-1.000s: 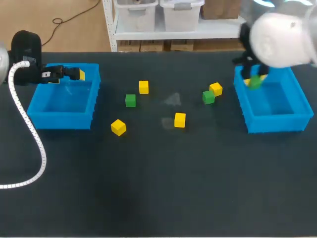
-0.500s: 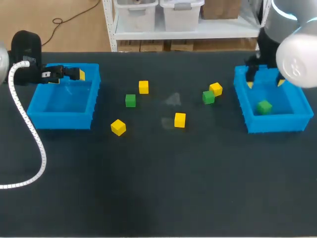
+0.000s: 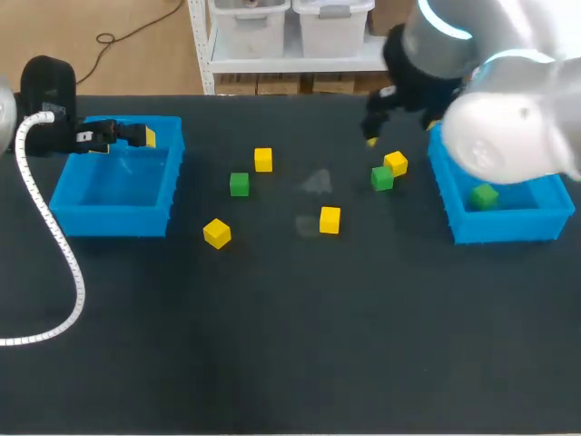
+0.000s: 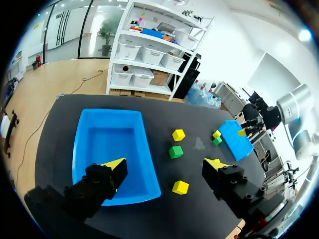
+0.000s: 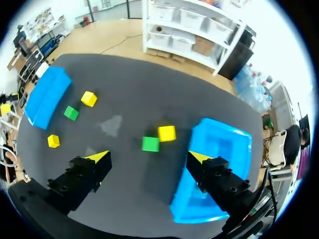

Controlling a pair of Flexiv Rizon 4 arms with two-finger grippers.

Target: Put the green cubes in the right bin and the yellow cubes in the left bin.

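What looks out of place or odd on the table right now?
Nothing is spilled, tipped or damaged. The only oddity is a pair of faint pale smudges on the black tabletop, close to the small yellow cube near the middle. They look like marks on the surface, not objects.

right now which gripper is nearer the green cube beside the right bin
Right. The right gripper hangs close over the green cube; the left gripper is far off over the left bin.
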